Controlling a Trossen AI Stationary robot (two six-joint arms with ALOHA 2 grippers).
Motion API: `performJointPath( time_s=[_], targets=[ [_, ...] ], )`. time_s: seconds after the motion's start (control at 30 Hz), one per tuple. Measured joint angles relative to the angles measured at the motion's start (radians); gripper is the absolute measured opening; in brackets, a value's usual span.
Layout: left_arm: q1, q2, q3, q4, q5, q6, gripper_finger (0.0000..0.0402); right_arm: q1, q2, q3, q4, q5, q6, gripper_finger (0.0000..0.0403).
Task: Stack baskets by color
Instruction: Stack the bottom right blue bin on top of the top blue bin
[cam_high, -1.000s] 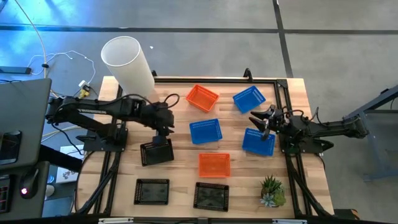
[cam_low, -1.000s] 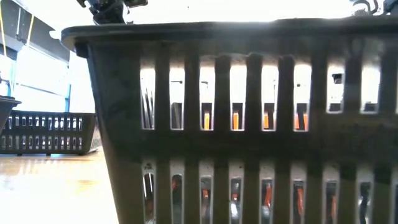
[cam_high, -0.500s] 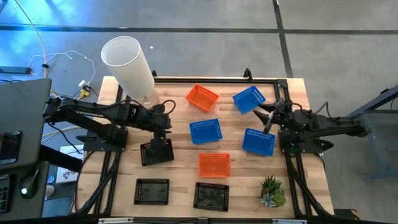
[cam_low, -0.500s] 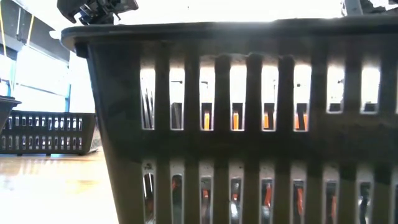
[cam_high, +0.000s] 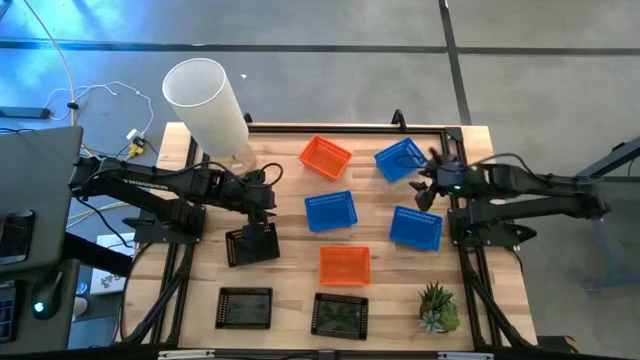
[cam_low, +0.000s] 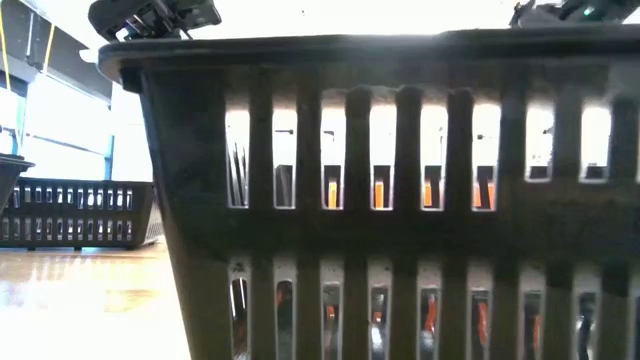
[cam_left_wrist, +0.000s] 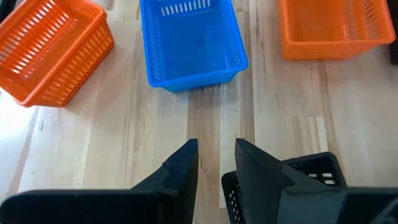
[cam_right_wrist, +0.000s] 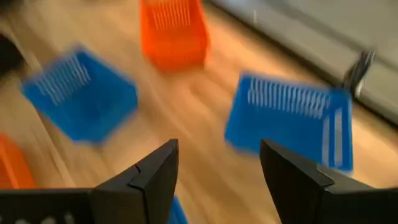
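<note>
Eight baskets spread over the table: three black baskets near-left, blue and orange mid-table. Left gripper part open above a black basket's rim. Right gripper spread wide, empty, beside the far-right blue basket. White cylinder far-left, plant near-right.

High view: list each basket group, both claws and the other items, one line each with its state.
Orange baskets: two visible, separate, unstacked.
Blue baskets: three, apart, unstacked.
Black baskets: three, apart, unstacked.
Left claw: over a black basket's rim, part open.
Right claw: open, empty, between two blue baskets.
White cylinder: upright.
Plant: upright.
</note>
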Motion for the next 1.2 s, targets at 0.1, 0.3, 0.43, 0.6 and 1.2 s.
performJointPath(
  time_s=[0.1,0.3,0.43,0.6,1.2],
  targets=[
    [0.0,0.0,0.0,0.0,0.007,-0.001,0.0094,-0.037,0.088,0.016,-0.06,-0.129,-0.011,0.0213],
    [0.0,0.0,0.0,0.0,0.008,-0.001,0.0094,-0.057,0.242,0.016,-0.086,-0.315,-0.09,0.0213],
    [0.0,0.0,0.0,0.0,0.008,-0.001,0.0094,-0.057,0.329,0.016,-0.112,-0.367,-0.135,0.0213],
    [0.0,0.0,0.0,0.0,0.008,-0.001,0.0094,-0.057,0.428,0.017,-0.13,-0.379,-0.142,0.0212],
    [0.0,0.0,0.0,-0.002,0.008,-0.001,0.0094,-0.057,0.668,0.017,-0.12,-0.384,-0.088,0.0144]
  ],
)
